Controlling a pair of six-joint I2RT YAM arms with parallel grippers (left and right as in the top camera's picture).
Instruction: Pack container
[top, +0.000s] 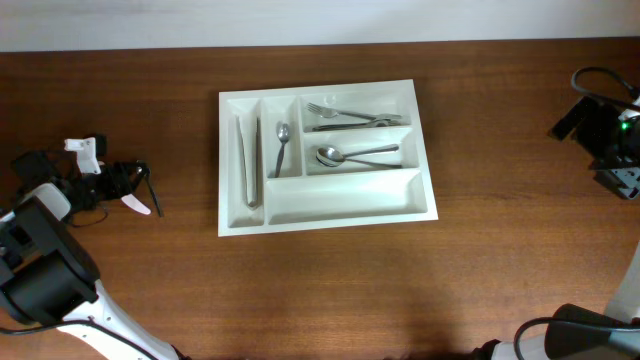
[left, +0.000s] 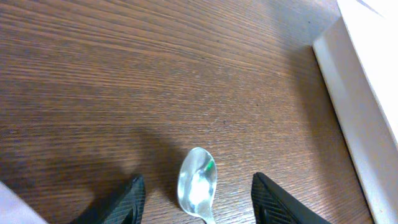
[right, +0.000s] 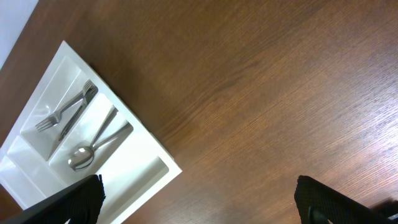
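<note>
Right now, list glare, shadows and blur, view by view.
Overhead: even light, sharp; the container throws a thin shadow along its lower edge. Left wrist: green glint on the spoon, soft shadow on the table to its left. Right wrist: the fingers are dark and blurred at the bottom corners.

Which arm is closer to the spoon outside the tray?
Left. The left gripper has the spoon between its open fingers, left of the tray. The right gripper is open over the table, far off beyond the tray's opposite side.
</note>
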